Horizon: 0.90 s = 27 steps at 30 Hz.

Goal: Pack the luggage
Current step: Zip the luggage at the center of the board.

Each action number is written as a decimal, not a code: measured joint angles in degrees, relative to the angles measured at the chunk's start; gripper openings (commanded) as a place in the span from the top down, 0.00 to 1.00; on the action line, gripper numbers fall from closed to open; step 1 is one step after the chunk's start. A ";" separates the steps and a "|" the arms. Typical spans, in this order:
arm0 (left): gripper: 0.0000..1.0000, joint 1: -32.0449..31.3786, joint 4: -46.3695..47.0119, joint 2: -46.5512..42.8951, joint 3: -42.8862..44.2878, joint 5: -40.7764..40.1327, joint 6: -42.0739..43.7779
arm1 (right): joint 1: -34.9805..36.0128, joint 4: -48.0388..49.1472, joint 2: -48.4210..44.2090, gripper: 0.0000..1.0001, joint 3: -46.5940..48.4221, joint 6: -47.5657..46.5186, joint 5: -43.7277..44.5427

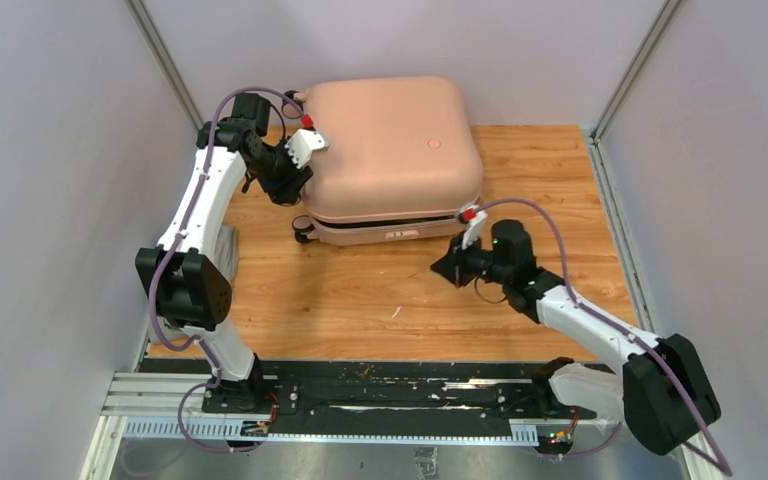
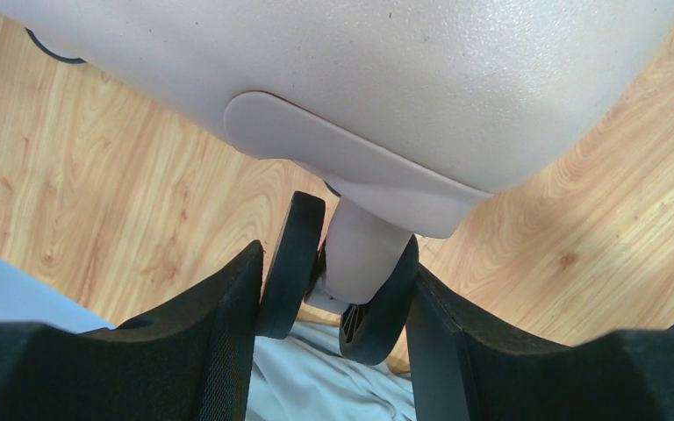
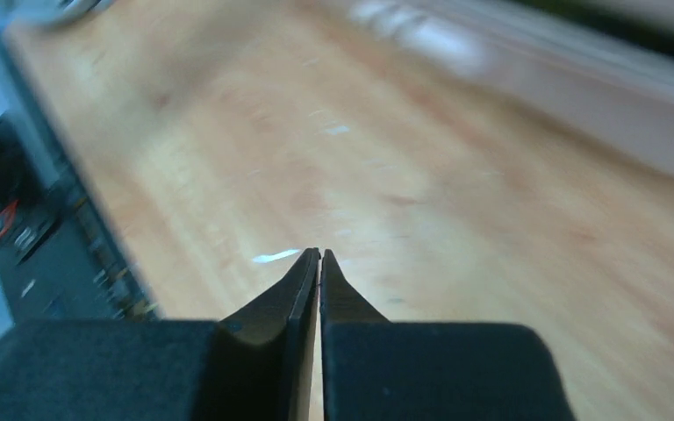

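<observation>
Left gripper (image 2: 338,263) is clamped on a wheel (image 2: 291,263) of the luggage (image 1: 390,150), with one finger pressed to each side of the twin caster. From those fingers the pink case, shut and lying flat, stretches away to the right across the table (image 1: 360,300). Its wheel end is nearest them, so its long axis seems to run straight off from the grip. Right gripper (image 1: 447,268) is pinched shut on nothing, low, with the case's near side just ahead of it. Any pull or turn, I'd guess, falls to the left arm.
</observation>
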 measured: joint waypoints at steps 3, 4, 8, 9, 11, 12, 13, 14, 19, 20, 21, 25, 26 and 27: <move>1.00 0.07 0.04 -0.04 0.00 0.20 -0.22 | -10.43 0.13 -2.38 0.53 0.00 4.46 2.40; 1.00 0.11 0.07 -0.07 0.00 0.24 -0.15 | -14.38 0.83 -3.10 0.44 0.02 5.86 3.45; 1.00 0.28 0.35 -0.50 -0.04 0.24 0.28 | -25.18 3.63 -0.42 0.34 2.47 10.05 3.85; 1.00 0.35 0.48 -0.72 -0.17 0.26 0.42 | -27.34 4.59 2.08 0.34 3.80 10.91 2.73; 1.00 0.57 1.01 -1.31 -0.70 0.42 1.03 | -29.97 7.04 6.78 0.34 5.51 12.22 0.44; 1.00 0.66 1.22 -1.55 -0.90 0.46 1.27 | -30.77 8.00 8.33 0.34 5.70 12.41 -0.46; 1.00 0.74 1.62 -1.86 -1.27 0.46 1.64 | -31.80 8.61 10.01 0.33 5.92 12.44 -1.99; 1.00 0.79 2.01 -2.25 -1.70 0.37 2.14 | -32.48 8.98 11.50 0.33 6.27 12.33 -3.52; 1.00 1.33 3.32 -2.80 -2.43 -0.48 3.76 | -34.23 10.54 19.19 0.27 11.50 10.40 -12.02; 1.00 1.60 3.69 -2.80 -2.62 -0.72 3.98 | -34.32 11.06 20.94 0.26 13.16 9.94 -14.01; 1.00 1.92 4.09 -2.82 -2.89 -0.83 4.22 | -34.40 11.45 22.08 0.26 14.14 9.75 -15.06; 1.00 4.00 5.95 -3.58 -5.38 -1.57 6.01 | -36.35 15.74 25.88 0.25 15.74 10.01 -20.13; 1.00 4.63 6.10 -3.76 -5.84 -1.70 6.43 | -37.03 17.00 27.23 0.25 16.24 10.34 -21.68; 1.00 5.20 6.23 -4.00 -6.23 -1.92 6.88 | -37.51 17.90 28.94 0.25 17.11 10.71 -23.26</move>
